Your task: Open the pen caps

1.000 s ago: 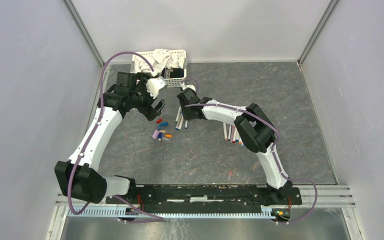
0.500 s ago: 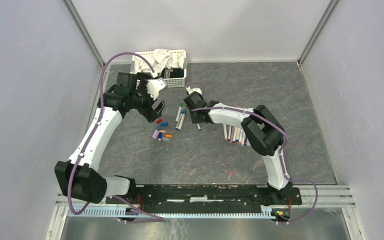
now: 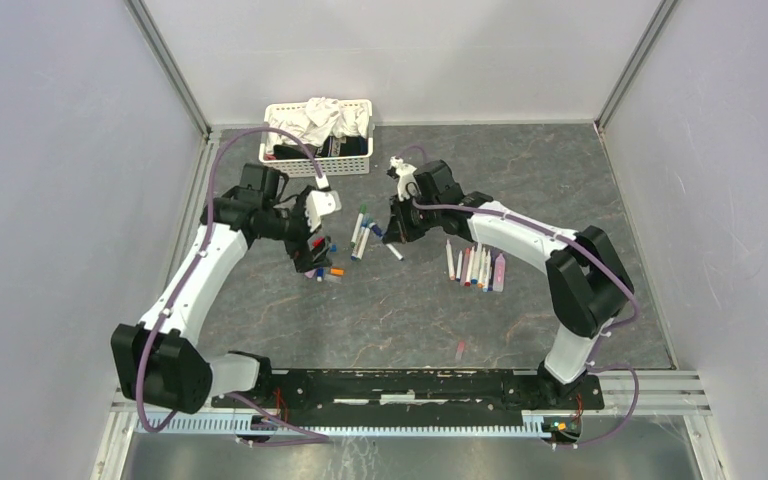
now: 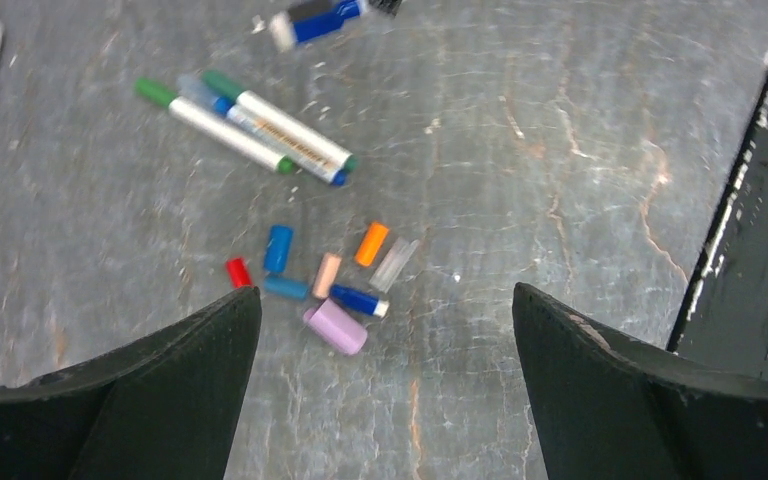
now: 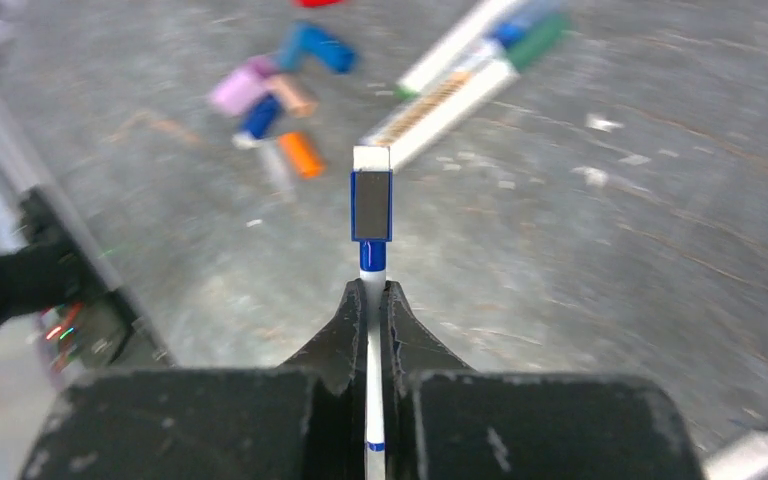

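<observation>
Right wrist view blurs the loose pen caps (image 5: 238,92); the left wrist view's top edge crops a blue pen (image 4: 320,22).

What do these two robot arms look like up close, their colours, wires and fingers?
Both the left arm and the right arm have smooth white shells between chunky black joint housings. A thin purple cable loops loosely along each one. Each ends in two matte black, wedge-shaped fingers. They sit on a black base rail.
</observation>
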